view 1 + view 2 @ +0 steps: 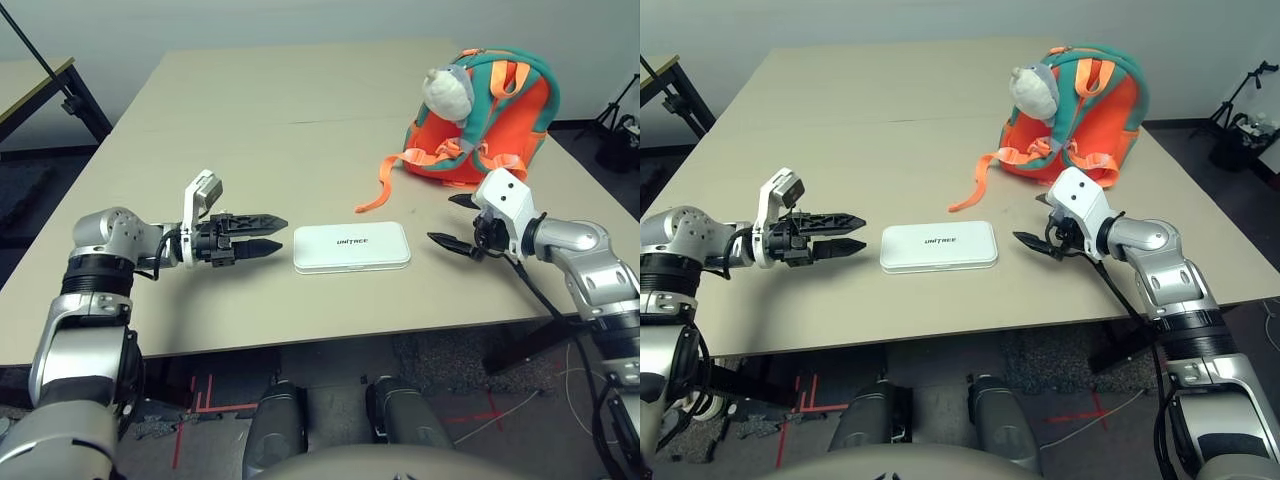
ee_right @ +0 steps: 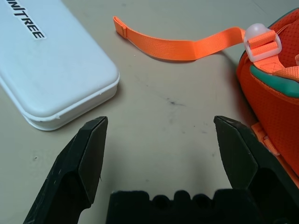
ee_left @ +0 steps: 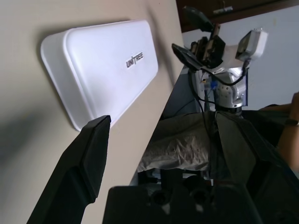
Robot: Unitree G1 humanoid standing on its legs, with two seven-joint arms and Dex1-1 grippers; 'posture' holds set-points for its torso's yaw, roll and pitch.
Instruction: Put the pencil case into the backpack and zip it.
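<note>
The pencil case, a flat white hard-shell rectangle with rounded corners, a raised rim seam and small dark "UNITREE" lettering, lies flat on the smooth beige table near its front edge, between the 2 grippers and touching neither. The left gripper points at the case's left end, its 2 black tapered fingers spread wide and empty. The right gripper hovers just right of the case, jaws likewise released with nothing between them. The backpack, padded orange fabric with teal trim, stands behind the right gripper. A soft grey-white plush animal hangs against it, and a flat woven orange strap trails across the table toward the case.
</note>
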